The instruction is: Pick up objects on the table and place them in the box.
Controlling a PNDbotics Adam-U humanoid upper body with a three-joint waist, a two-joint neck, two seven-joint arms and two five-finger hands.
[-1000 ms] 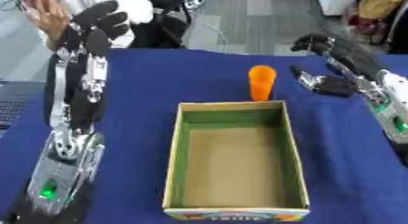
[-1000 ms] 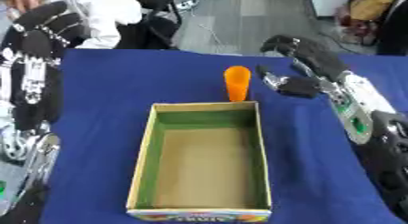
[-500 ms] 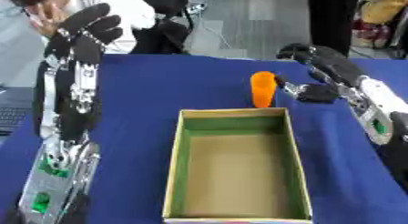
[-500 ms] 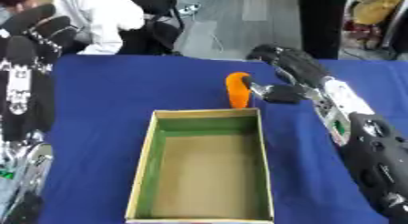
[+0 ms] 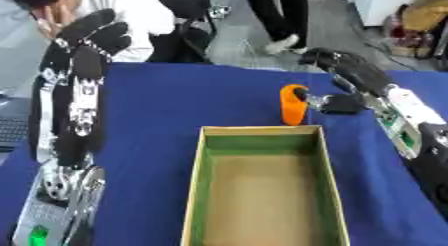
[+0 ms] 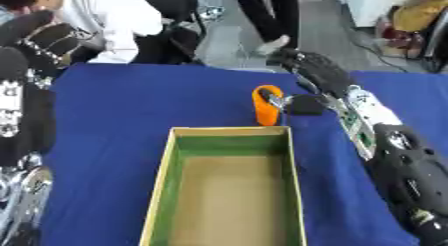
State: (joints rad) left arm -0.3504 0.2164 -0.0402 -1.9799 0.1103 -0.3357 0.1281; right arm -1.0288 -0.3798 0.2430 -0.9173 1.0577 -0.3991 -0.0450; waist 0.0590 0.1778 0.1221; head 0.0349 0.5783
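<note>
Orange cup (image 5: 293,105) stands upright on the blue surface (image 5: 192,100), just behind the box's far wall. It looks smooth, open on top, a plastic cup. The right robot hand (image 5: 343,85) is right up close to it from the right: the thumb hovers by the cup's rim while the other fingers (image 6: 308,65) arch above and behind it, spread out and not closed around it, so an open hand for now. The hand is black, and the forearm behind it has a white panel with some green bits.

The box (image 5: 262,190) is a long rectangular cardboard thing with yellowish rims, green inner walls and a plain tan floor. Nothing in it.

The surface looks like matte blue cloth, pretty smooth.

The left robot hand (image 5: 87,40) is way over on the left, raised upright with its black fingers relaxed and pointing up, holding nothing, well apart from both box and cup. Silver metal joints show lower down its arm.
</note>
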